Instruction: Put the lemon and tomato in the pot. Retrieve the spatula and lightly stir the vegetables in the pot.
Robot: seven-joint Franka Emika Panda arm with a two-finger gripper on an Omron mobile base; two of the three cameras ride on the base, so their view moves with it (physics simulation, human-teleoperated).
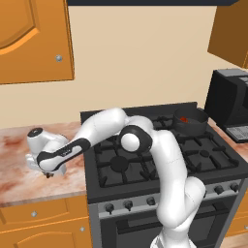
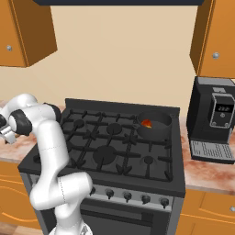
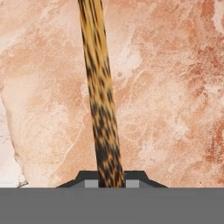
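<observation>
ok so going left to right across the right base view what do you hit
gripper over the counter → stove → pot with the tomato inside → coffee machine
</observation>
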